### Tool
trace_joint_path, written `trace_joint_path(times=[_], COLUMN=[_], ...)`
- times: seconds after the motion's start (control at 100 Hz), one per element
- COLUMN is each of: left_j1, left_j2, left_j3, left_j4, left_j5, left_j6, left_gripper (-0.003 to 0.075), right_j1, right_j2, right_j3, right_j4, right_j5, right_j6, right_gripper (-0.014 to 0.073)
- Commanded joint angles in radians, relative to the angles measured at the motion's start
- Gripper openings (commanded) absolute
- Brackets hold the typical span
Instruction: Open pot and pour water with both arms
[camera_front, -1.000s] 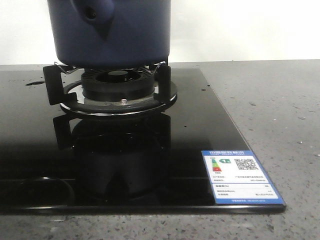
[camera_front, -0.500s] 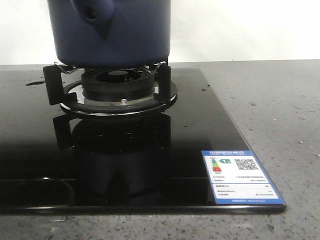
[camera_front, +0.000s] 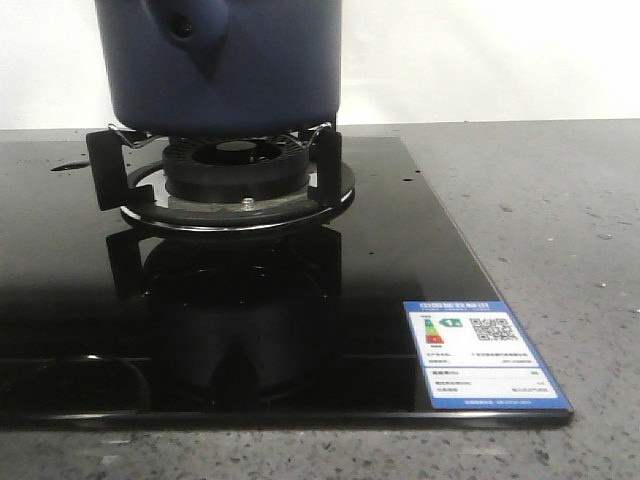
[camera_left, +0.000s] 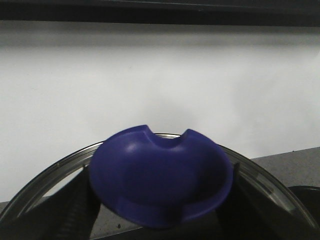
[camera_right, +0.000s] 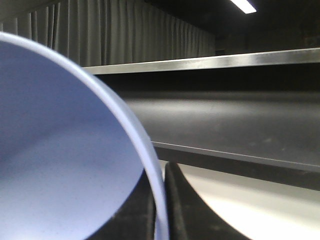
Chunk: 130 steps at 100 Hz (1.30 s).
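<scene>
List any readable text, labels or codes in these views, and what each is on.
Only one item carries print: the sticker on the near right corner of the black glass hob.
Header line, white on blue: too small to read.
Coloured rating bars and a QR code: visible, not decodable.
Table rows below: blurred, unreadable.
Pot: no markings visible.
Wrist views: no text.

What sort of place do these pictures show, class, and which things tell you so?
Most likely a kitchen cooktop area: a dark blue pot sits on a gas burner set in a glossy black hob, which bears an energy label and lies in a speckled grey counter.
</scene>
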Motion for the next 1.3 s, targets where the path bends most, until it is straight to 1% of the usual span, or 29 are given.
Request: trace_joint_path(times=[0.0, 0.47, 0.54, 0.59, 0.64, 0.73, 0.78, 0.89, 0.94, 0.97, 0.99, 1.04, 1.06, 1.07, 1.08, 1.11, 1.18, 1.25, 1.29], left_j1=[0.000, 0.000, 0.000, 0.000, 0.000, 0.000, 0.000, -0.002, -0.012, -0.022, -0.030, -0.054, -0.066, -0.075, -0.075, -0.098, -0.151, -0.207, -0.235], left_j2=[-0.034, -0.034, -0.034, -0.034, -0.034, -0.034, -0.034, -0.034, -0.034, -0.034, -0.034, -0.030, -0.027, -0.027, -0.027, -0.023, -0.019, -0.016, -0.012], left_j3=[-0.041, -0.041, -0.041, -0.041, -0.041, -0.041, -0.041, -0.041, -0.041, -0.041, -0.041, -0.041, -0.041, -0.041, -0.041, -0.041, -0.041, -0.041, -0.041], left_j4=[-0.069, -0.069, -0.071, -0.074, -0.083, -0.124, -0.157, -0.245, -0.276, -0.288, -0.294, -0.304, -0.306, -0.306, -0.306, -0.306, -0.306, -0.306, -0.306], left_j5=[-0.034, -0.034, -0.028, -0.015, 0.002, 0.035, 0.061, 0.127, 0.150, 0.159, 0.165, 0.181, 0.183, 0.183, 0.183, 0.183, 0.183, 0.179, 0.173], left_j6=[-0.007, -0.007, -0.007, -0.007, -0.005, 0.004, 0.027, 0.077, 0.102, 0.107, 0.112, 0.129, 0.129, 0.129, 0.129, 0.129, 0.144, 0.165, 0.182], left_gripper=[0.0420, 0.0420, 0.0420, 0.0421, 0.0421, 0.0421, 0.0421, 0.0421, 0.0421, 0.0421, 0.0421, 0.0421, 0.0421, 0.0421, 0.0421, 0.0421, 0.0421, 0.0421, 0.0421], right_j1=[0.000, -0.001, -0.001, -0.001, -0.003, -0.008, -0.021, -0.065, -0.097, -0.124, -0.144, -0.189, -0.210, -0.225, -0.225, -0.261, -0.326, -0.389, -0.418], right_j2=[-0.053, -0.053, -0.053, -0.057, -0.068, -0.096, -0.114, -0.154, -0.166, -0.174, -0.175, -0.179, -0.179, -0.179, -0.179, -0.179, -0.181, -0.180, -0.180], right_j3=[-0.030, -0.030, -0.030, -0.037, -0.054, -0.107, -0.147, -0.264, -0.321, -0.354, -0.378, -0.433, -0.453, -0.465, -0.470, -0.489, -0.504, -0.487, -0.461], right_j4=[-0.008, -0.008, -0.008, -0.008, -0.008, -0.001, 0.007, 0.031, 0.049, 0.058, 0.060, 0.062, 0.062, 0.062, 0.062, 0.062, 0.062, 0.073, 0.088], right_j5=[-0.093, -0.109, -0.087, -0.042, 0.045, 0.254, 0.387, 0.740, 0.902, 1.023, 1.072, 1.262, 1.308, 1.372, 1.372, 1.470, 1.631, 1.760, 1.801], right_j6=[-0.002, -0.002, -0.002, -0.002, -0.002, -0.002, -0.002, -0.002, -0.002, -0.002, 0.000, 0.009, 0.015, 0.020, 0.020, 0.028, 0.033, 0.033, 0.033], right_gripper=[-0.0043, -0.0043, -0.0043, -0.0043, -0.0043, -0.0043, -0.0043, -0.0043, -0.0043, -0.0043, -0.0043, -0.0043, -0.0043, -0.0043, -0.0043, -0.0043, -0.0043, -0.0043, -0.0043])
